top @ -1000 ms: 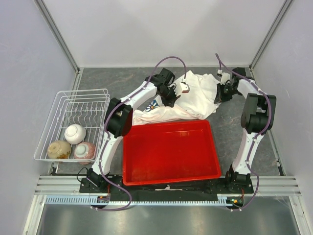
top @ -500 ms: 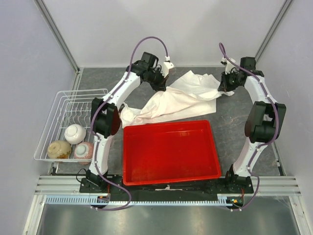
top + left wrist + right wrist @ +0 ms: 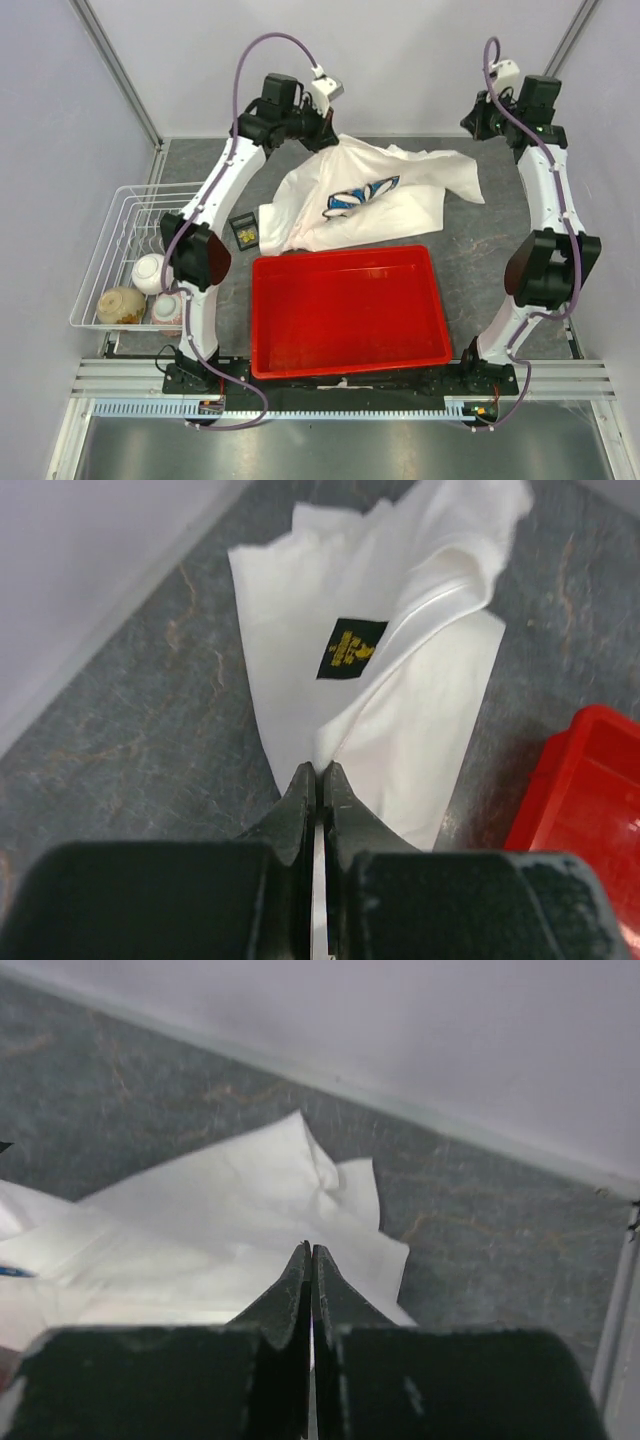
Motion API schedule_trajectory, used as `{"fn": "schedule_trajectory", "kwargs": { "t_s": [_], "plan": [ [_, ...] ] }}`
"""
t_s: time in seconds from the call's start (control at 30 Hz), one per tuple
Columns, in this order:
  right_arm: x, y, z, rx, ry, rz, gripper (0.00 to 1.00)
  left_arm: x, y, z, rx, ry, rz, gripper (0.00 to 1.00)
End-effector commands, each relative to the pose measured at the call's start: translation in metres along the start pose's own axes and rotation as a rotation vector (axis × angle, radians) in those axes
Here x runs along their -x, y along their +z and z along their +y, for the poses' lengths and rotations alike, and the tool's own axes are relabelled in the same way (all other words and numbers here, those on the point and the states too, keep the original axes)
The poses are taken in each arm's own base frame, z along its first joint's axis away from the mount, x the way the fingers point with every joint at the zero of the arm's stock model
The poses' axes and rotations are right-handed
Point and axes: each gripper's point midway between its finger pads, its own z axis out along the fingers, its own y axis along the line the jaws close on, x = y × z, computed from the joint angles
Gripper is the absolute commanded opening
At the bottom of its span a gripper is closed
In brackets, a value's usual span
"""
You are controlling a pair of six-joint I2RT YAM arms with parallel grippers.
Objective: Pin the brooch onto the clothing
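Observation:
The white T-shirt (image 3: pixel 400 185) lies spread between the arms with its blue daisy print (image 3: pixel 358 195) facing up. My left gripper (image 3: pixel 326 132) is raised at the back left, shut on an edge of the shirt, and the cloth hangs from its fingertips (image 3: pixel 318 772). The gold brooch (image 3: pixel 244 232) lies on a small black square tray by the shirt's left edge. In the left wrist view a black label with gold print (image 3: pixel 350 648) shows against the white cloth. My right gripper (image 3: pixel 482 118) is raised at the back right, shut (image 3: pixel 311 1250). I see no cloth in it, and the shirt (image 3: pixel 230 1210) lies below.
A red bin (image 3: pixel 350 310) stands in front of the shirt. A white wire rack (image 3: pixel 120 225) at the left holds three bowls. Walls close in the back and both sides.
Both arms rose and swung toward the back corners. The shirt was pulled open, so the print now shows and the black tray is uncovered. The right gripper came away from the cloth.

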Motion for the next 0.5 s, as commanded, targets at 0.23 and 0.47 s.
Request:
{"fn": "schedule_trajectory", "kwargs": {
  "t_s": [0.23,0.47],
  "plan": [
    [0.157,-0.133,0.065,0.011,-0.147,-0.442,0.0,0.166,-0.153,-0.065,0.016,0.101,-0.474,0.02],
    [0.026,-0.102,0.089,0.208,-0.434,-0.074,0.73,0.124,-0.147,-0.074,-0.003,0.109,-0.37,0.02]
  ]
}}
